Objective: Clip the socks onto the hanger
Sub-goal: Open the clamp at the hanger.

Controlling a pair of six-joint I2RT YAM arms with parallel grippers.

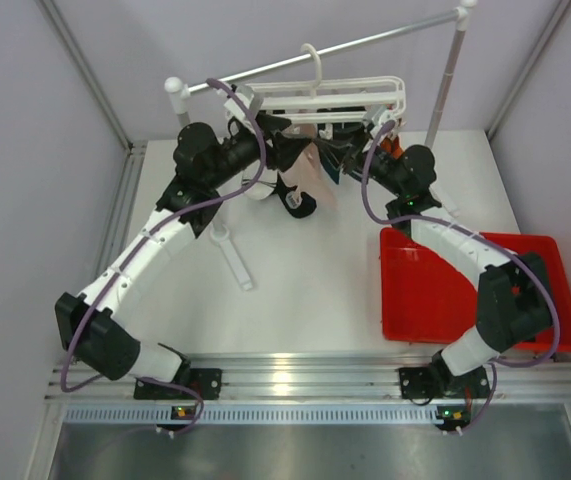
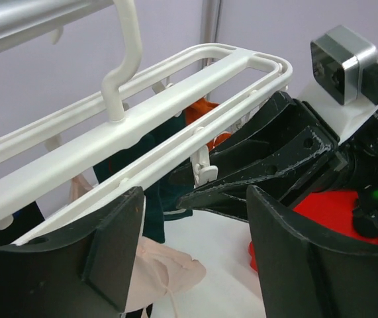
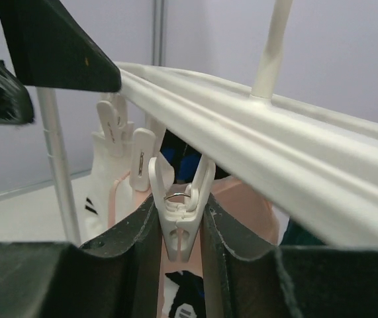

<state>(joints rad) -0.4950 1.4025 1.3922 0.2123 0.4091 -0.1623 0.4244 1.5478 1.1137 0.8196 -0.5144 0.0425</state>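
The white hanger [image 1: 337,97] hangs by its hook from the grey rail. Its double rail also crosses the left wrist view [image 2: 175,99] and the right wrist view [image 3: 255,146]. Socks hang from its clips: a pale pink sock [image 1: 311,176], a white sock [image 1: 263,192], a black sock [image 1: 301,205], a dark teal sock [image 2: 154,205] and an orange sock [image 2: 204,111]. My right gripper [image 3: 180,228] is shut on a white clip [image 3: 179,215] under the rail, near the hanger's middle. My left gripper [image 2: 195,252] is open and empty beside the hanger's left part [image 1: 277,135].
The grey rail [image 1: 365,42] stands on two white-capped posts at the back. A red bin [image 1: 465,290] sits at the right under my right arm. A white stick-like piece [image 1: 233,255] lies on the table left of centre. Walls close in on both sides.
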